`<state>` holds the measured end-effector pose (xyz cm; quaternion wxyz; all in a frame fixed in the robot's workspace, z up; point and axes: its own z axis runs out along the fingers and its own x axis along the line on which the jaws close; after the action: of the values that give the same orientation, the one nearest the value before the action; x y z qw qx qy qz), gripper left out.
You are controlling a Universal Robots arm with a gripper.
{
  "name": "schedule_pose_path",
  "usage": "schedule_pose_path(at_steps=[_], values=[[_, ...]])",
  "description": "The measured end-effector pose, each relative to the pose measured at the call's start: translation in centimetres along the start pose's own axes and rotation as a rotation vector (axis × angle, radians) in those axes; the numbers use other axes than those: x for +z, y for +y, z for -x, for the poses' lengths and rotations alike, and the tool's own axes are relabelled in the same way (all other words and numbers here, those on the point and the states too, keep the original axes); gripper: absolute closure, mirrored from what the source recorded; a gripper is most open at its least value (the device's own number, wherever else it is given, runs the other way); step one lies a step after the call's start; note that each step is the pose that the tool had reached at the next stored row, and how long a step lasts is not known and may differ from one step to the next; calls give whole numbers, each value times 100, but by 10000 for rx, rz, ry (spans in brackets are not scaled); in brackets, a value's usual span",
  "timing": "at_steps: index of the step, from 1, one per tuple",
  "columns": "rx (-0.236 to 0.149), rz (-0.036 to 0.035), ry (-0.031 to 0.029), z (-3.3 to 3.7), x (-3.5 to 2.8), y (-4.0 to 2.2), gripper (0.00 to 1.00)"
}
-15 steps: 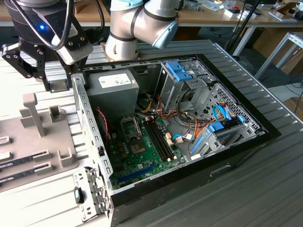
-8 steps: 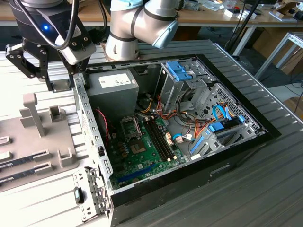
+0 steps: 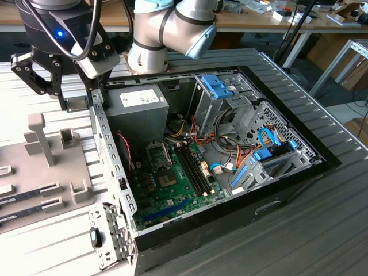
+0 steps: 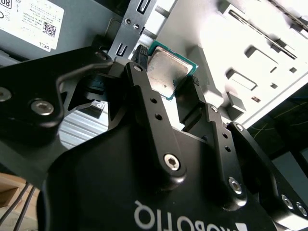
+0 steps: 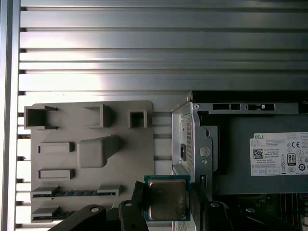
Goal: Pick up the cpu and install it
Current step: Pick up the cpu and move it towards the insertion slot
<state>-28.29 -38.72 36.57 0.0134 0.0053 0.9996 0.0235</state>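
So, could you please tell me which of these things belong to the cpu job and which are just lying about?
Job: cpu, held in gripper; socket.
Lying about: power supply; tray; memory sticks; cables.

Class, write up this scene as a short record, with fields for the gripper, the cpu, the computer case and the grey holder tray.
gripper: gripper shut on the cpu, gripping two opposite edges
cpu: cpu held off the surface near the case wall, silver top facing both wrist views
case: computer case open, motherboard socket well away from the gripper
tray: holder tray beside the case, on the exterior view's left
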Motion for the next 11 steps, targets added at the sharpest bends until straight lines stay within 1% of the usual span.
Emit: schedule_pose_path(at_steps=[11], values=[[0,0,-1,40,5,0,53]])
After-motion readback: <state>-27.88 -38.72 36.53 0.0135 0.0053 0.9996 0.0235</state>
